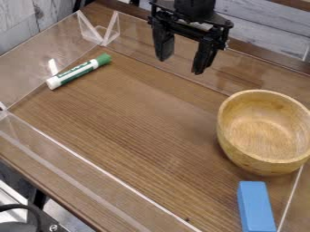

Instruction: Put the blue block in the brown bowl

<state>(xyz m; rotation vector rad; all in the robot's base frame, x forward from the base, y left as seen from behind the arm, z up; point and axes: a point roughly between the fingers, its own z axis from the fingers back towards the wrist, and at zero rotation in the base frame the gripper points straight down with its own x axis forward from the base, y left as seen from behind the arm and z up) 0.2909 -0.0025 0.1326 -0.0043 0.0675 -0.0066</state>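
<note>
**user_a:** Nearest the lens, a small light-blue rectangular block (pixel 255 206) is seen lying flat on the dark wood-grain worktop (pixel 133 118), right by the front right corner. Nothing is touching it.

**user_b:** Yep, and just behind it a round light-brown wooden bowl (pixel 264 130) with a thick rim is parked, grain showing inside. The block is near the bowl but clearly apart from it, not in it.

**user_a:** What about the black tool (pixel 183 53)?

**user_b:** It's hung over the back of the worktop, pointed down, fingers spread wide and nothing held between them. It's well apart from both the block and the bowl.

**user_a:** Also a green-and-white marker (pixel 79 71) is laid at an angle toward the back left. Clear plastic walls (pixel 94 34) are set around the worktop edges.
</note>
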